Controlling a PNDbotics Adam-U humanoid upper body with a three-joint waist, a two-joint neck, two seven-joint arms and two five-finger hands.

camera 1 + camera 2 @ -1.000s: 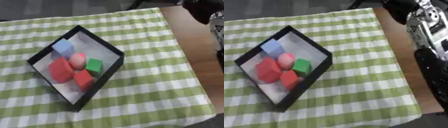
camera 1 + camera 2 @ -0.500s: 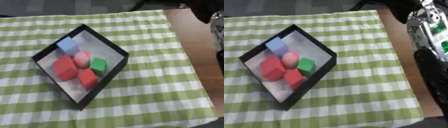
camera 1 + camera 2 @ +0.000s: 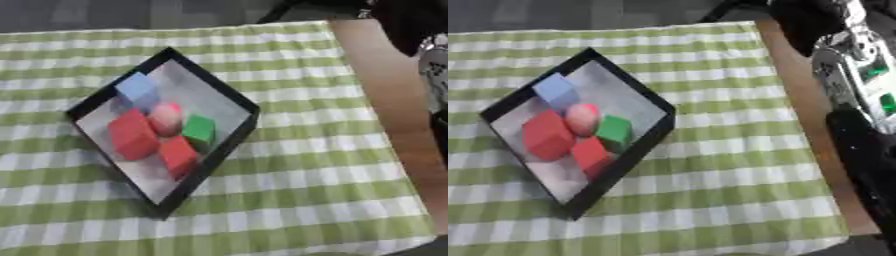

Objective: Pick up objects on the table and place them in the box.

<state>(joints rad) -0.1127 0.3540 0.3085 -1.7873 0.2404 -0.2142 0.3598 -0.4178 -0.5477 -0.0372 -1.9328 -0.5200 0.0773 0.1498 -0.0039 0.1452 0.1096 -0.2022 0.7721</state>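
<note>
Black box [image 3: 229, 97] w/ blocks on green-checked cloth [image 3: 332, 170], right arm [image 3: 859, 95] beside – fingers prob. unseen, can't tell

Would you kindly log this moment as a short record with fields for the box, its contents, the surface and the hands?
Box: black box, set askew on the cloth
Contents: blue block, pink ball, green block, two red blocks
Surface: green checked cloth
Hands: only the right arm in view
</note>
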